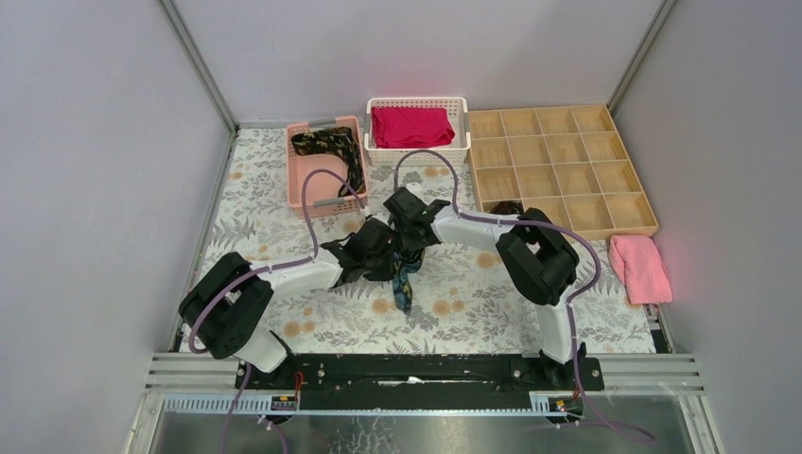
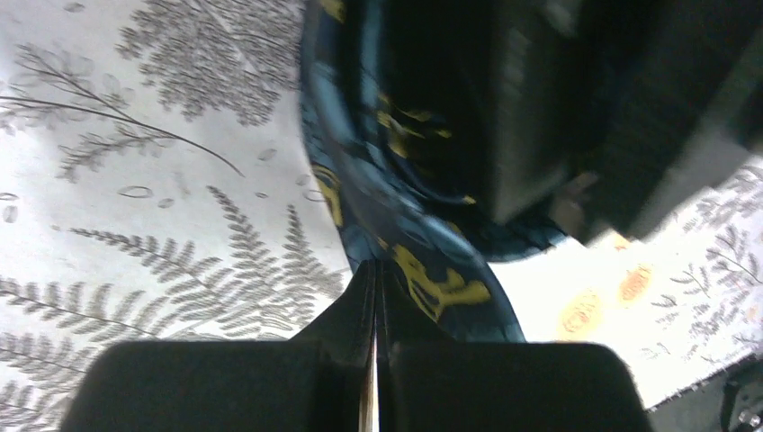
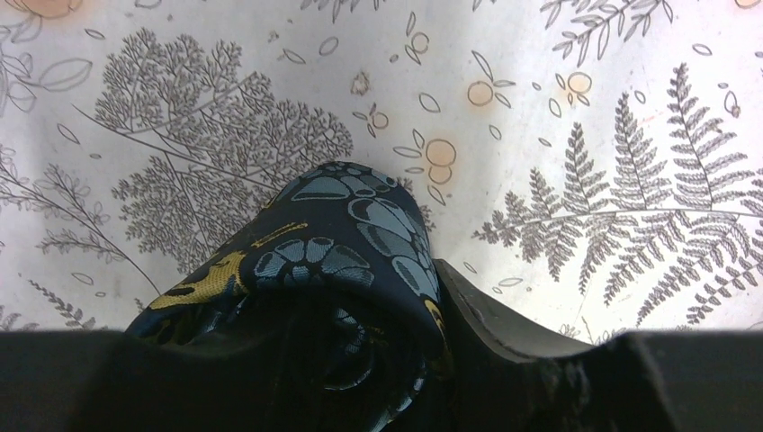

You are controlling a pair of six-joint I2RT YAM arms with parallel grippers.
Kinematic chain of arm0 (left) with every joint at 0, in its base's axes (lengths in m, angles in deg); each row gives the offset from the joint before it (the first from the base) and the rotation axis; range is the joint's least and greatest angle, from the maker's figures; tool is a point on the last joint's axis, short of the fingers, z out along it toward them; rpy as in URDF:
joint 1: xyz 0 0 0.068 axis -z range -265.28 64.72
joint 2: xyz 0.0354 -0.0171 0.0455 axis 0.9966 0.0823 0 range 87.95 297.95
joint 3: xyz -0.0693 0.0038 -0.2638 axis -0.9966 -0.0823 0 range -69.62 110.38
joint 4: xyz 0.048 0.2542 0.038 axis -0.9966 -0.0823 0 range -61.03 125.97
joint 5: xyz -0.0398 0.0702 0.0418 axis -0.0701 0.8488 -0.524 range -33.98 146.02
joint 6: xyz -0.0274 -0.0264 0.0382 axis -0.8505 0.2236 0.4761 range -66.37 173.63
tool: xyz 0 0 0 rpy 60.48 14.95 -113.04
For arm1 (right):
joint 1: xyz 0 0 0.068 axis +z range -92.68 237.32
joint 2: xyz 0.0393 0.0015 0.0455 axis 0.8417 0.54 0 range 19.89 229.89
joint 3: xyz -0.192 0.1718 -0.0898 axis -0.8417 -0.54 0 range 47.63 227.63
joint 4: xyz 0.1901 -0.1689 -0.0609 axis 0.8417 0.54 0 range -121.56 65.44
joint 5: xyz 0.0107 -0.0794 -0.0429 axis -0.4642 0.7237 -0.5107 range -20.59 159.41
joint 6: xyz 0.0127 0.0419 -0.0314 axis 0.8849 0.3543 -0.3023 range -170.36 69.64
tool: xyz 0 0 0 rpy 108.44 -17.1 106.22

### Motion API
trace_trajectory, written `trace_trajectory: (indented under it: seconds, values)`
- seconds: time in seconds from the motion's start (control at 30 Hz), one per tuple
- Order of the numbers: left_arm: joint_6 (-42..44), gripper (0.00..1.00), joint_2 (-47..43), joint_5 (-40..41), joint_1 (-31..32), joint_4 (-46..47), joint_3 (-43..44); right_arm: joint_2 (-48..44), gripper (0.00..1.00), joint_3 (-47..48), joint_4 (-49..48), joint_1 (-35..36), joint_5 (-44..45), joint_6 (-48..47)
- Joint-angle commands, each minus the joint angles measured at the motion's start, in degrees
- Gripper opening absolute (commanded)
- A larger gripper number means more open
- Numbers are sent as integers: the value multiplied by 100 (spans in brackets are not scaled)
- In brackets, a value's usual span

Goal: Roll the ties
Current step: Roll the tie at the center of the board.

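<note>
A black tie with blue and gold flowers hangs between my two grippers at the middle of the table, its tail reaching the floral cloth. In the right wrist view its end is curled into a loose coil, and my right gripper is part open around that coil, one finger pressed to its side. My left gripper is shut, and the tie runs past its tips. I cannot tell if fabric is pinched there. Another tie lies in the pink basket.
A white basket holds a folded red cloth. A wooden compartment tray stands at the back right with a dark coil in a near cell. A pink towel lies by the right edge.
</note>
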Motion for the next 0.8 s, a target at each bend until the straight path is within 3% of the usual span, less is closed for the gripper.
trace_trajectory:
  seconds: [0.0,0.2,0.47,0.77]
  values:
    - [-344,0,-269,-47,245,16,-56,382,49,311,410,-73,6,-53]
    - [-609,0,-356,-113,655,269,-146,436,49,426,409,-67,-245,-91]
    - [-765,0,276,-294,766,1079,-323,488,50,517,437,-71,-559,-217]
    - [-740,0,-820,1085,889,-612,-142,708,46,741,514,-77,-800,-297]
